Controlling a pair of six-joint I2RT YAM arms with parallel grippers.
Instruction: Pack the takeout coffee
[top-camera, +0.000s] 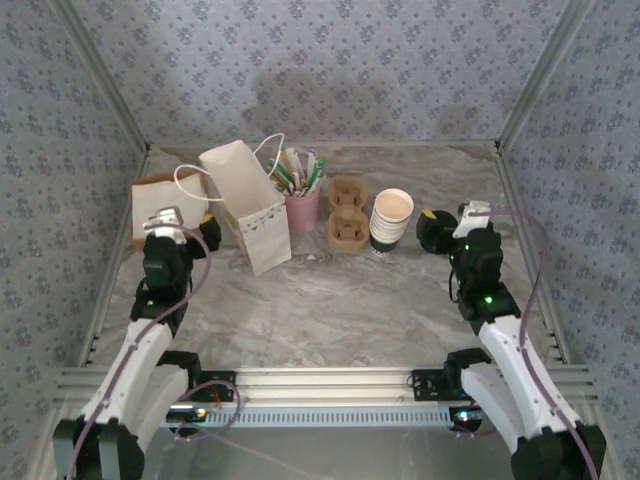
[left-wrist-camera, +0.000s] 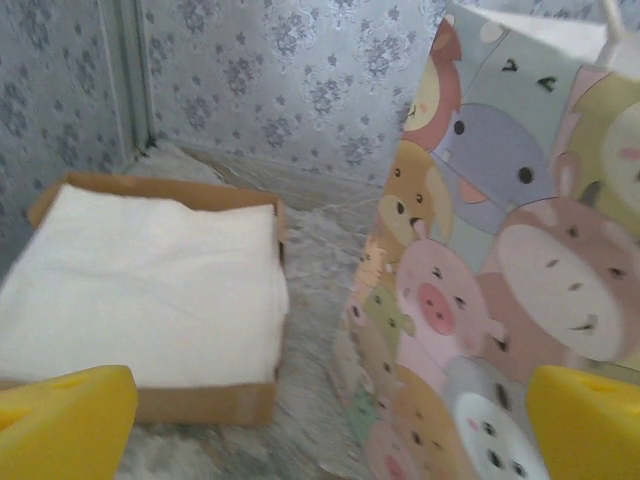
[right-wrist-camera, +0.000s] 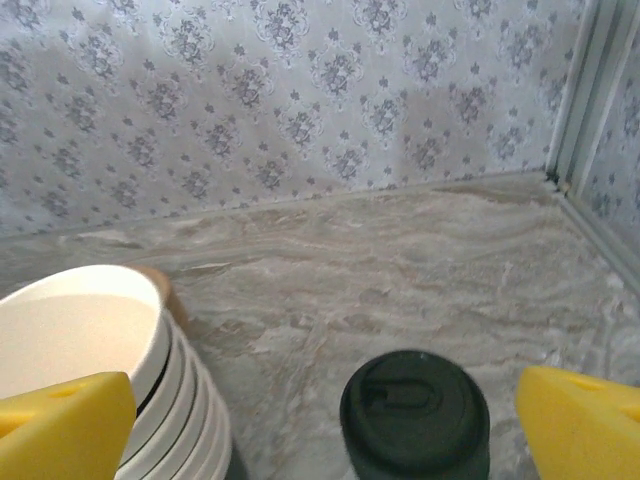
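**Overhead view.** I see both arms reaching forward from the near rail, with their wrists pointing toward the back wall. The left gripper (top-camera: 185, 222) sits between a cardboard tray of white napkins (top-camera: 160, 200) and an upright paper bag (top-camera: 250, 205). The right gripper (top-camera: 450, 222) sits just right of the stack of lidless cream cups (top-camera: 390, 220). Between the bag and the stack stand a pink holder (top-camera: 302, 210) full of sticks and a brown pulp cup carrier (top-camera: 348, 212). The marble table (top-camera: 320, 310) is bare between the arms, from this row of things back to the rail.

**Left wrist view.** The left gripper (left-wrist-camera: 325, 430) is spread wide, with its yellow pads (left-wrist-camera: 65, 420) at the two lower corners and nothing gripped. The napkin tray (left-wrist-camera: 150, 290) lies ahead on the left. The bag (left-wrist-camera: 500, 270), printed with cartoon animals, stands ahead on the right. A narrow strip of table runs between them to the wall.

**Right wrist view.** The right gripper (right-wrist-camera: 322, 425) is likewise spread wide and holds nothing. The takeout coffee (right-wrist-camera: 415, 410) stands upright just ahead, its black lid between the pads and right of centre, touching neither. The cup stack (right-wrist-camera: 100, 360) is near on its left, with a gap between them. Beyond the coffee I have open marble as far as the papered wall, and a metal corner post (right-wrist-camera: 575, 90) bounds the right side.
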